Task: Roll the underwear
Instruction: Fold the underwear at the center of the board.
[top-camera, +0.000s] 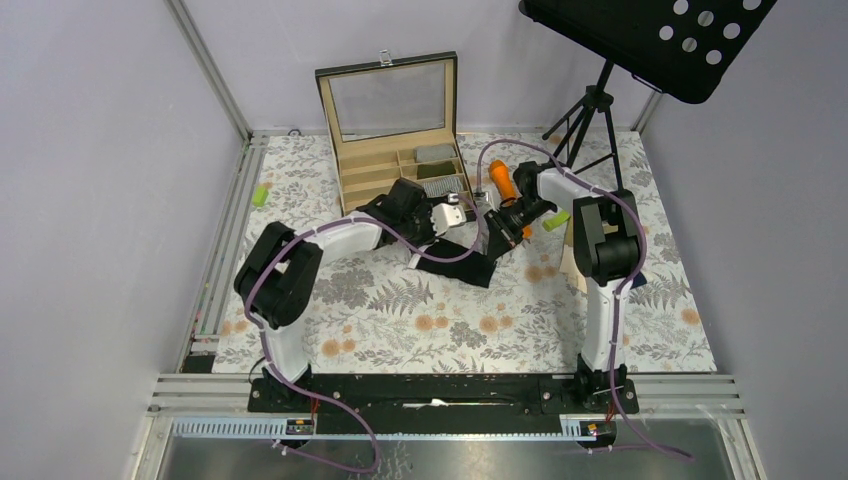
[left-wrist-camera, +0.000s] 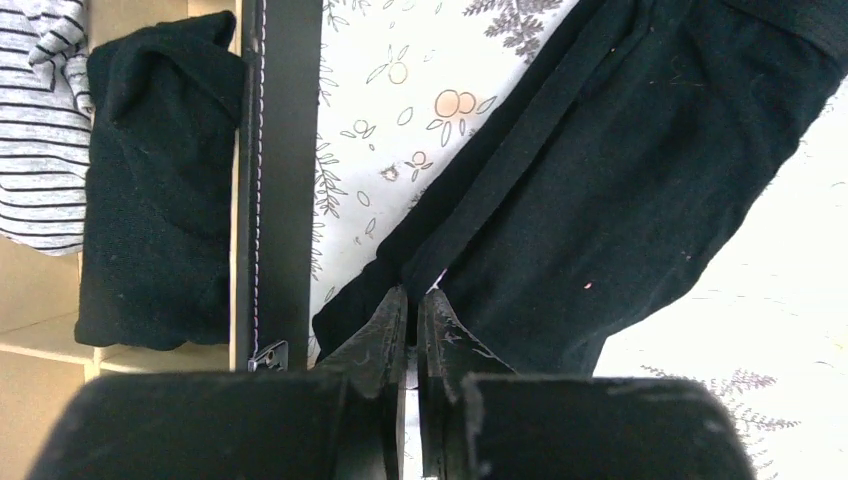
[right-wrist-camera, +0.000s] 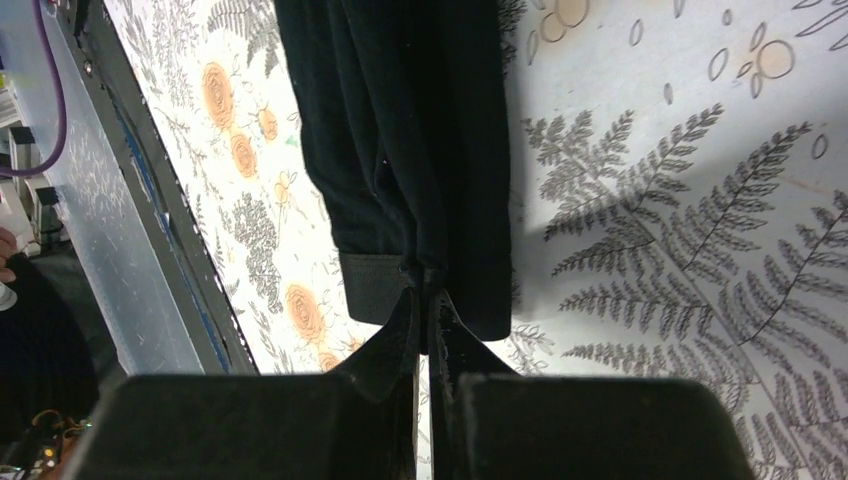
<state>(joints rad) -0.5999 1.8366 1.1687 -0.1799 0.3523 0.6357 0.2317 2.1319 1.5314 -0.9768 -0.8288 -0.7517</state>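
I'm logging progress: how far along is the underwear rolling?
Partly done, it seems: a black bundle and a striped one sit in the box. In hand: the left gripper and right gripper are each shut on the black underwear, which lies on the table. Left: it looks folded lengthwise but is not yet rolled or boxed.

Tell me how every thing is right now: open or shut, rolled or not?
Box, open, lid standing up.
Underwear, black, folded narrow, not rolled yet.
Left gripper, shut on the underwear's edge.
Right gripper, shut on the underwear's edge.
Black bundle, folded up, sitting in a box compartment.
Striped cloth, bunched up in the box.
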